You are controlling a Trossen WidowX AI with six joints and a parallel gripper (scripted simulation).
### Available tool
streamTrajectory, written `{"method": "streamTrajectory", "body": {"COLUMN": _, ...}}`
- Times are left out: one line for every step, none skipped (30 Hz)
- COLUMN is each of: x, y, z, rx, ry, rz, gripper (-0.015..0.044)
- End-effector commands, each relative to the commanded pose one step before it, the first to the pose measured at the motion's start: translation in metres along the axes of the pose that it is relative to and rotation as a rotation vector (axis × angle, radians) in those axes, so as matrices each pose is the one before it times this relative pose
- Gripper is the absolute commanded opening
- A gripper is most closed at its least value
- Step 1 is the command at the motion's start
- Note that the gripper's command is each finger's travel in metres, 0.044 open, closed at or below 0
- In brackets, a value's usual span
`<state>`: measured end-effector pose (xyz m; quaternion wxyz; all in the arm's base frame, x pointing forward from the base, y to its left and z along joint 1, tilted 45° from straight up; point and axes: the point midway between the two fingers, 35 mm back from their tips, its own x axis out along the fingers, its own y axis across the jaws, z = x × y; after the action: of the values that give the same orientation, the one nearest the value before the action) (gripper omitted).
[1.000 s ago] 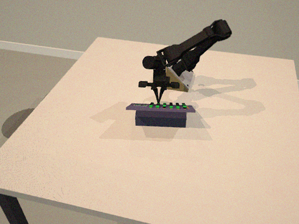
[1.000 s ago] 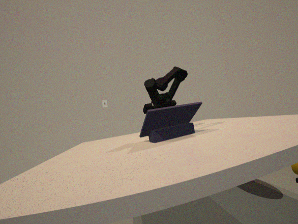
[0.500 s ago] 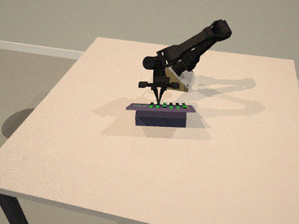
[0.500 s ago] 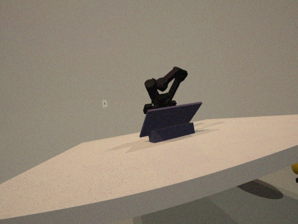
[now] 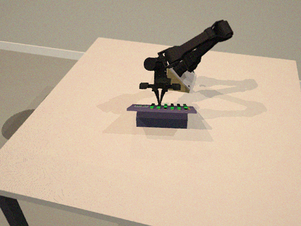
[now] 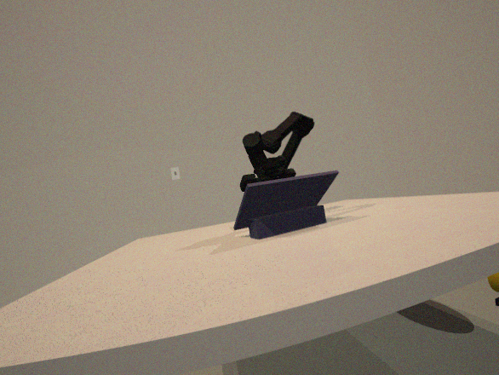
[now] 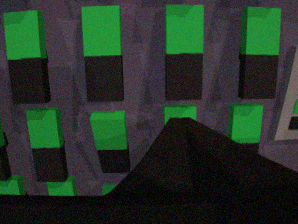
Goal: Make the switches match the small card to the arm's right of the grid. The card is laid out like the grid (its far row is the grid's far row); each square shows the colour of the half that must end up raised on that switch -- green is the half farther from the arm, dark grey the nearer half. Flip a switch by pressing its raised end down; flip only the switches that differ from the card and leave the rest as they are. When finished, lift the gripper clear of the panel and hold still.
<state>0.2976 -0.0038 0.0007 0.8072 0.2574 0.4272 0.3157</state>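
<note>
The purple tilted panel (image 5: 193,111) (image 7: 143,95) carries rows of rocker switches, each with a green half and a dark half. My gripper (image 5: 159,104) (image 7: 178,127) is shut and empty, tips down at the panel's face. In the wrist view the tips cover the dark half of one second-row switch (image 7: 180,111); contact cannot be told. Left of it, a switch (image 7: 108,132) stands slightly skewed. The card (image 5: 140,106) (image 7: 283,134) is cut off at the wrist view's right edge. In the exterior view the panel's back (image 6: 283,199) hides the tips and switches.
A dark blue block (image 5: 162,122) (image 6: 289,222) supports the panel on the pale table (image 5: 149,173) (image 6: 170,307). A tan and grey wedge-shaped object (image 5: 178,84) shows behind the gripper. The arm reaches in from behind the panel in the top view.
</note>
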Motion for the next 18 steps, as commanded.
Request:
{"method": "streamTrajectory", "body": {"x": -0.00826, "y": -0.00158, "z": -0.00022, "rx": 0.0000, "ry": -0.00078, "rz": -0.00364, "gripper": 0.0000}}
{"method": "streamTrajectory", "body": {"x": -0.01046, "y": -0.00146, "z": -0.00038, "rx": 0.0006, "ry": -0.00195, "rz": -0.00345, "gripper": 0.0000}}
{"method": "streamTrajectory", "body": {"x": -0.01309, "y": -0.00087, "z": -0.00055, "rx": 0.0008, "ry": -0.00373, "rz": -0.00235, "gripper": 0.0000}}
{"method": "streamTrajectory", "body": {"x": -0.01327, "y": 0.00015, "z": -0.00058, "rx": 0.0008, "ry": -0.00538, "rz": -0.00039, "gripper": 0.0000}}
{"method": "streamTrajectory", "body": {"x": -0.01086, "y": 0.00087, "z": -0.00043, "rx": 0.0006, "ry": -0.00571, "rz": 0.00100, "gripper": 0.0000}}
{"method": "streamTrajectory", "body": {"x": -0.00655, "y": 0.00085, "z": -0.00021, "rx": 0.0003, "ry": -0.00405, "rz": 0.00112, "gripper": 0.0000}}
{"method": "streamTrajectory", "body": {"x": -0.00219, "y": 0.00034, "z": -0.00006, "rx": 0.0001, "ry": -0.00146, "rz": 0.00045, "gripper": 0.0000}}
{"method": "streamTrajectory", "body": {"x": 0.00000, "y": 0.00000, "z": 0.00000, "rx": 0.0000, "ry": 0.00000, "rz": 0.00000, "gripper": 0.0000}}
{"method": "streamTrajectory", "body": {"x": 0.00000, "y": 0.00000, "z": 0.00000, "rx": 0.0000, "ry": 0.00000, "rz": 0.00000, "gripper": 0.0000}}
{"method": "streamTrajectory", "body": {"x": 0.00000, "y": 0.00000, "z": 0.00000, "rx": 0.0000, "ry": 0.00000, "rz": 0.00000, "gripper": 0.0000}}
{"method": "streamTrajectory", "body": {"x": 0.00000, "y": 0.00000, "z": 0.00000, "rx": 0.0000, "ry": 0.00000, "rz": 0.00000, "gripper": 0.0000}}
{"method": "streamTrajectory", "body": {"x": 0.00000, "y": 0.00000, "z": 0.00000, "rx": 0.0000, "ry": 0.00000, "rz": 0.00000, "gripper": 0.0000}}
{"method": "streamTrajectory", "body": {"x": -0.00003, "y": -0.00174, "z": -0.00092, "rx": 0.0000, "ry": 0.00009, "rz": -0.00027, "gripper": 0.0000}}
{"method": "streamTrajectory", "body": {"x": -0.00007, "y": -0.00517, "z": -0.00285, "rx": -0.0001, "ry": 0.00023, "rz": -0.00069, "gripper": 0.0000}}
{"method": "streamTrajectory", "body": {"x": -0.00008, "y": -0.00844, "z": -0.00503, "rx": -0.0003, "ry": 0.00021, "rz": -0.00071, "gripper": 0.0000}}
{"method": "streamTrajectory", "body": {"x": -0.00001, "y": -0.00821, "z": -0.00537, "rx": -0.0004, "ry": -0.00004, "rz": -0.00017, "gripper": 0.0000}}
{"method": "streamTrajectory", "body": {"x": 0.00003, "y": -0.00480, "z": -0.00338, "rx": -0.0002, "ry": -0.00015, "rz": 0.00016, "gripper": 0.0000}}
{"method": "streamTrajectory", "body": {"x": 0.00001, "y": -0.00158, "z": -0.00115, "rx": -0.0001, "ry": -0.00007, "rz": 0.00009, "gripper": 0.0000}}
